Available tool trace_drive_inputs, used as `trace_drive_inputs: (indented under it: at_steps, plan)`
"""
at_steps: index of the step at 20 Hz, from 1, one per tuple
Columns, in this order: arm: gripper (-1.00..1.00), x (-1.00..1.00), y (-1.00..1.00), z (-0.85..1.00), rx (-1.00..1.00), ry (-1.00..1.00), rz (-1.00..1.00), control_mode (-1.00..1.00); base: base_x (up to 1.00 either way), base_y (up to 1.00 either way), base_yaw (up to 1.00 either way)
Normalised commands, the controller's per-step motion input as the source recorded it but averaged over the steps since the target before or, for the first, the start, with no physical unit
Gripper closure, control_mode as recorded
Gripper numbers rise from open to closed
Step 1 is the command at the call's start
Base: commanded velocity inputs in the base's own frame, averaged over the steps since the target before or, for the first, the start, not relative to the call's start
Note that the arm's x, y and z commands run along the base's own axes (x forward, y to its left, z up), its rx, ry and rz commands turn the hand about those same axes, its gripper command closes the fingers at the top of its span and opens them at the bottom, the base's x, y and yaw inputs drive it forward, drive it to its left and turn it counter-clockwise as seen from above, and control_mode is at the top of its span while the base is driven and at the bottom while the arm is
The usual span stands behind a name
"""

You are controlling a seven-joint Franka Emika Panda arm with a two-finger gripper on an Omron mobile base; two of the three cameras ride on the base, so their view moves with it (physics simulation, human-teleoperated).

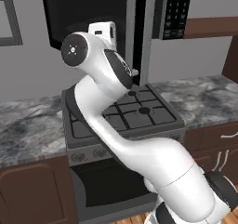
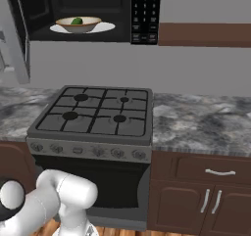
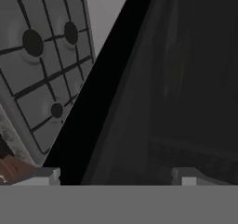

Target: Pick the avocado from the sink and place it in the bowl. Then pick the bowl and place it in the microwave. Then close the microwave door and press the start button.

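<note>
Right base view shows the bowl [image 2: 78, 24] with the avocado [image 2: 77, 21] already inside the microwave [image 2: 88, 12], its cavity open. In the hand view the gripper [image 3: 114, 175], fingers spread and empty, faces the dark microwave door [image 3: 186, 88] close in front; I'd say the door needs pushing shut next

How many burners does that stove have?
4, all on the stove top: back left, back right, front left, front right. None looks hidden in the right base view.
</note>
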Motion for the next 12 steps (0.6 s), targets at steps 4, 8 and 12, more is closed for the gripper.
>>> trace_drive_inputs:
  at_steps: [4, 8, 12]
  plan:
    - [-1.00, 0.84, -0.93, 0.16, 0.04, -0.01, 0.01, -1.00, 0.00, 0.00, 0.00]
    - [-1.00, 0.86, -0.81, 0.09, 0.03, -0.03, 0.04, -1.00, 0.00, 0.00, 0.00]
    - [-1.00, 0.86, -0.41, 0.00, 0.00, -0.03, 0.11, -1.00, 0.00, 0.00, 0.00]
